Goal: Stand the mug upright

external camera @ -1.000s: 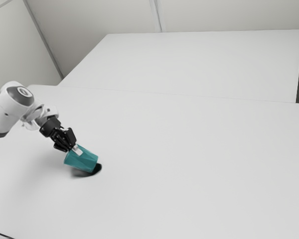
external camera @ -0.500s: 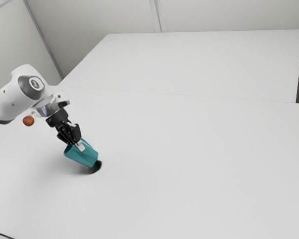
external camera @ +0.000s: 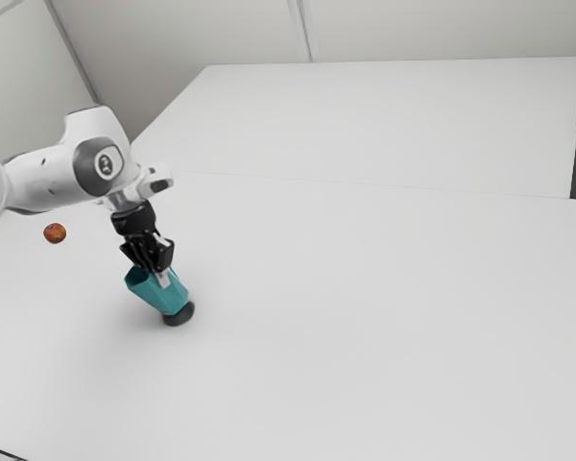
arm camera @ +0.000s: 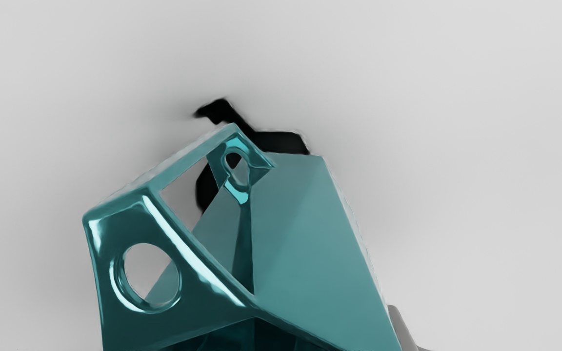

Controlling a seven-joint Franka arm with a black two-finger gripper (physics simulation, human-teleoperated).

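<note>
Mug (external camera: 173, 297) held tilted by gripper (external camera: 161, 277)

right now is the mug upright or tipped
Tipped: the mug leans, with its rim toward the exterior view's left.

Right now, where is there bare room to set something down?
The widest bare patch of table runs from the tilted mug to the exterior view's right edge; another lies between mug and bottom edge. It is crowded around the mug and gripper, and where the arm passes near the reddish round thing.
</note>
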